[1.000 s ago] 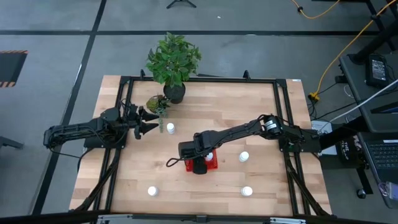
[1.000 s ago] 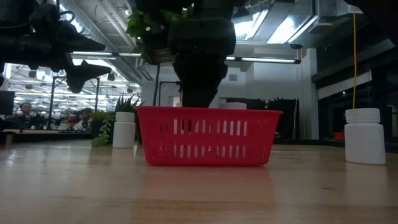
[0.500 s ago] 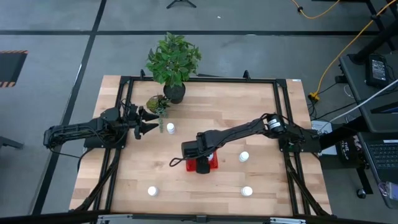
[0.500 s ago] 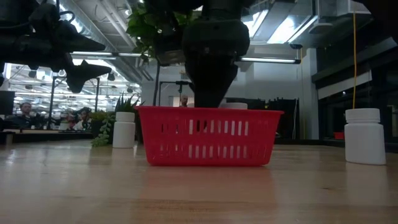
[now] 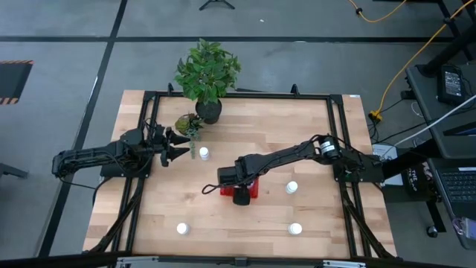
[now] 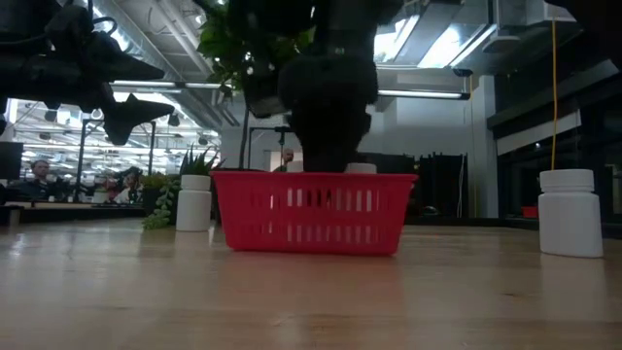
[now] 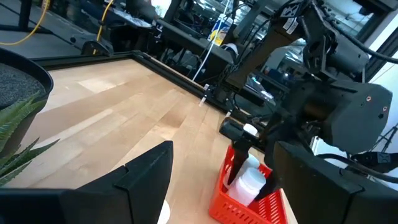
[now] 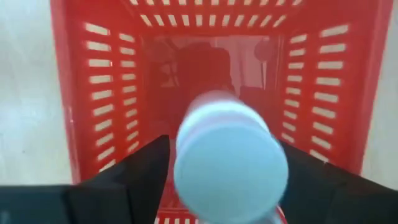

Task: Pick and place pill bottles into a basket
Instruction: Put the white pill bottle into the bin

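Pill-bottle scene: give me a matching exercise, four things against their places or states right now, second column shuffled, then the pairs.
Things:
1. right gripper
2. left gripper
3. basket
4. plant pot

Places or states:
A. stands at the far edge of the table, holding a leafy plant
B. hovers open beside a pill bottle on the left side of the table
C. red, sits near the table's middle under an arm
D. over the basket, letting go of a white bottle

Pairs: 1-D, 2-B, 3-C, 4-A
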### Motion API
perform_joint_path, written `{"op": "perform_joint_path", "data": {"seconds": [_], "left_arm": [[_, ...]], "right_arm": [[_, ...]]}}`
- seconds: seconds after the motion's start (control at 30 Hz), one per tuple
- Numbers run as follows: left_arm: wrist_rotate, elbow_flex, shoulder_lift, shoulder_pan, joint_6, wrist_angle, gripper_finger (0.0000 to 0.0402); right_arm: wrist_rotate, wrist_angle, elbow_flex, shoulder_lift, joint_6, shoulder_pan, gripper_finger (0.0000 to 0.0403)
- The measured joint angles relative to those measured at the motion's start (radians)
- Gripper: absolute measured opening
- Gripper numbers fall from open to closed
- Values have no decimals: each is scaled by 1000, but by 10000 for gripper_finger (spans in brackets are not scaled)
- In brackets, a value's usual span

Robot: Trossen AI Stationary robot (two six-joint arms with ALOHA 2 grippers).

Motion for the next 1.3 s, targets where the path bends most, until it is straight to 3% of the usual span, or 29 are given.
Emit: {"op": "perform_joint_path", "data": {"seconds": [0.53, 0.93, 1.17, 1.3], "left_arm": [[0, 0, 0, 0, 0, 0, 271], [-2, 0, 0, 0, 5, 0, 271], [-2, 0, 0, 0, 8, -1, 271], [-3, 0, 0, 0, 9, -1, 271]], "right_arm": [[23, -92, 92, 1, 0, -16, 265], [23, -196, 297, 0, -50, -33, 265], [17, -112, 450, 0, -164, -106, 267], [8, -51, 511, -2, -232, -157, 290]]}}
